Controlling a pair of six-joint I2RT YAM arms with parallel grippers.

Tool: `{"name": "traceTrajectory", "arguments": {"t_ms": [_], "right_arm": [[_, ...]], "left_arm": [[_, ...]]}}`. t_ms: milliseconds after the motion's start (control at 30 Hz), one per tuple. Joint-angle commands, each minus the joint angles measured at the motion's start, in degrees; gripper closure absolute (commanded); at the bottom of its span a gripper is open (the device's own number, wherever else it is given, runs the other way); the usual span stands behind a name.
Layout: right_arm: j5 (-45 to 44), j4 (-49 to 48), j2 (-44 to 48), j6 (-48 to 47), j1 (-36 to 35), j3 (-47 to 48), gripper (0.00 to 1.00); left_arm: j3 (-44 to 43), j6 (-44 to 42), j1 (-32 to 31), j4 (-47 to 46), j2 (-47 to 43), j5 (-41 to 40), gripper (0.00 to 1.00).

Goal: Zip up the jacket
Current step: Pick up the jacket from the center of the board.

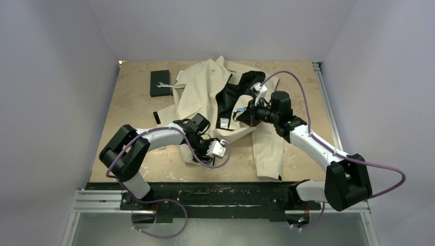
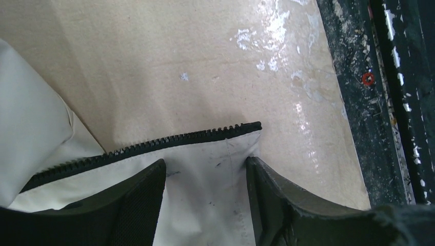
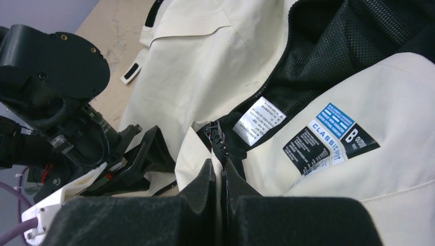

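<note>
The cream-beige jacket (image 1: 205,84) lies open on the table, its black lining (image 1: 228,97) and white tags showing. My left gripper (image 1: 198,152) is open, its fingers set down on the bottom corner of the left front panel (image 2: 205,200). The black zipper teeth (image 2: 169,141) end just ahead of its gap (image 2: 205,165). My right gripper (image 1: 240,116) is shut on the other front panel's zipper edge (image 3: 217,138), pinching fabric and tape between its pads (image 3: 222,171). The left gripper also shows in the right wrist view (image 3: 149,151).
A black box (image 1: 160,83) with a small white piece on it sits at the back left. A loose strap end (image 1: 159,115) lies left of the jacket. The table's dark front rail (image 2: 390,102) runs close to the left gripper.
</note>
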State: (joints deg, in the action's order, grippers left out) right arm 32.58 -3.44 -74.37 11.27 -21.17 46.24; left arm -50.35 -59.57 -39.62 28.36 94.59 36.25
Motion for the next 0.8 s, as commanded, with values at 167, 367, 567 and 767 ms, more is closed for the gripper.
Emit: {"name": "traceTrajectory", "arguments": {"t_ms": [167,367,567,767], "right_arm": [[-1.73,0.75,0.16,-2.04,1.46,5.04,1.0],[-1.63,0.8,0.79,-1.95,1.79,4.92,1.0],[-1.65,0.46,-0.62,-1.95,2.42,4.34,1.0],[-1.2,0.12,-1.37,-1.95,2.62,4.4,1.0]], "left_arm": [[-1.94,8.19,-3.09,-7.34,2.53,5.12,0.43],[-0.79,12.4,-3.16,-15.28,4.8,8.08,0.43],[3.73,14.0,-3.02,-22.33,4.91,9.94,0.44],[9.94,17.03,-3.08,-27.44,2.76,9.67,0.54]]}}
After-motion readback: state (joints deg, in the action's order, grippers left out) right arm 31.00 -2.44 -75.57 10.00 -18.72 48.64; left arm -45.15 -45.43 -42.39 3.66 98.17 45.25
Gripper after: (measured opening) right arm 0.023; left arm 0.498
